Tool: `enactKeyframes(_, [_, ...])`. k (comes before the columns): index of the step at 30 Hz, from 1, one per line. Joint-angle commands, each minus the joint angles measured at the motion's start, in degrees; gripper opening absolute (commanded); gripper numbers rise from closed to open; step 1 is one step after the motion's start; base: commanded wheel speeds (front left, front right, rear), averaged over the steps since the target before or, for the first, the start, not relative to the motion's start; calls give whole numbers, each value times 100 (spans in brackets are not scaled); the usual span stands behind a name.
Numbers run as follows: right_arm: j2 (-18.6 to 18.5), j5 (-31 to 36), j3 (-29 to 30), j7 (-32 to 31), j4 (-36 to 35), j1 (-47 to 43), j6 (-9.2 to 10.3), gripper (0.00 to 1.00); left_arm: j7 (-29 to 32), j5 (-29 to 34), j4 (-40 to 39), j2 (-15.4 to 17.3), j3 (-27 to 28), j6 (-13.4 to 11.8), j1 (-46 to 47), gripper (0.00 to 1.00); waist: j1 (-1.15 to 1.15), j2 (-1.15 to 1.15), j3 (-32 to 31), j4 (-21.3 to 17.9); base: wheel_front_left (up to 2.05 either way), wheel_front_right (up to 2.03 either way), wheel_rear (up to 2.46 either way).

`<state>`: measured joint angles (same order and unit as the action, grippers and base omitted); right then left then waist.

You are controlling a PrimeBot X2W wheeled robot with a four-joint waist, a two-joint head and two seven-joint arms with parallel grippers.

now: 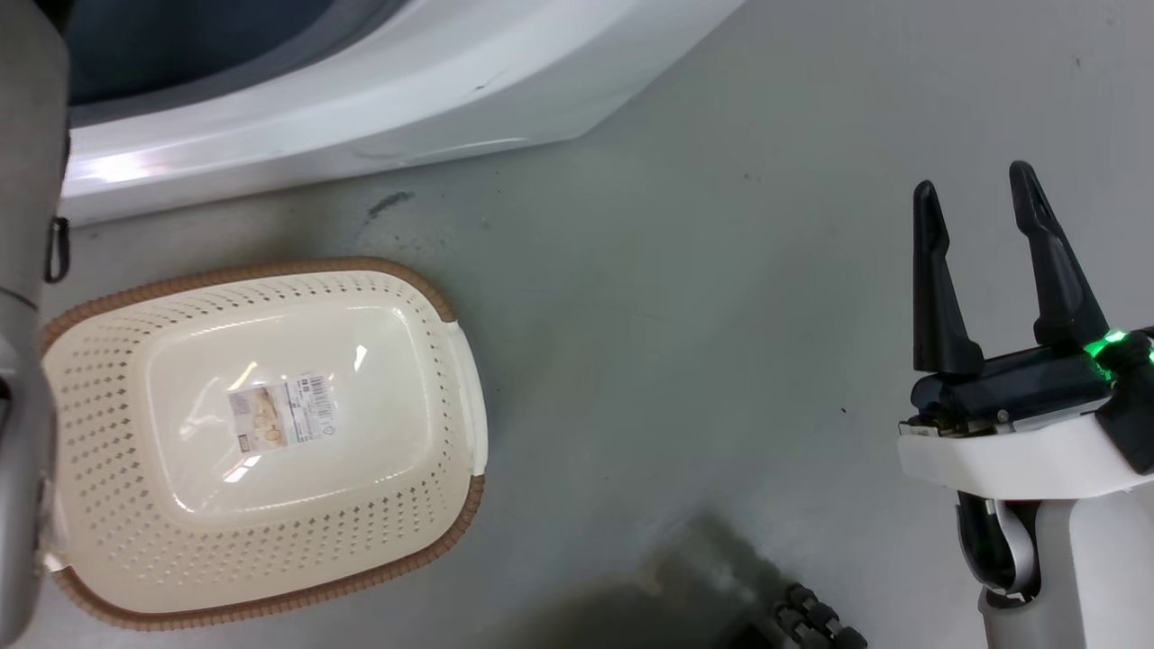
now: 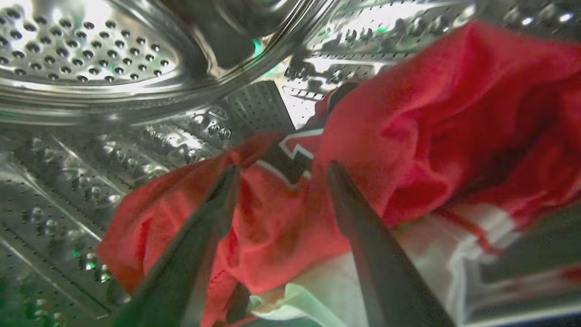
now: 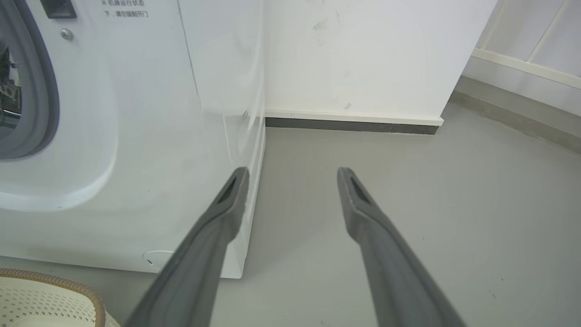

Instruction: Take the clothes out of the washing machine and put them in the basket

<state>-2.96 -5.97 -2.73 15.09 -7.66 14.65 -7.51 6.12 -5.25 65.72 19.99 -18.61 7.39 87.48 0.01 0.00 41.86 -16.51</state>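
while left jaws gape over clothes (image 2: 408,136) in drum (image 2: 91,59), right jaws spread empty above open floor (image 3: 454,204).

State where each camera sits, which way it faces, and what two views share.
Head view: on the head, looking down at the floor, basket and washing machine's base; shows the open right claw and a grey arm part.
Left wrist view: on the left wrist, inside the steel drum, facing the red clothes; shows the open left claw.
Right wrist view: on the right wrist, facing the machine's front and a white wall; shows its fingers.
Shared: head and right wrist views both show basket, washing machine, right claw.
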Motion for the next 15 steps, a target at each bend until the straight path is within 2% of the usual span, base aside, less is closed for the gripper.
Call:
enactKeyframes(1, [14, -66, -14, 12, -34, 101, 4, 100, 118, -69, 46, 87, -92, 0, 128, 100, -1, 0, 151, -105, 0, 0, 0])
enactKeyframes(8, [15, -220, 4, 12, -51, 234, 4, 100, 751, -551, 138, 348, -585, 0, 501, 100, -1, 0, 424, -245, 0, 0, 0])
enactKeyframes(15, [15, -291, 11, 12, -51, 287, 4, 100, 876, -819, 93, 486, -934, 1, 588, 100, -1, 0, 542, -278, 0, 0, 0])
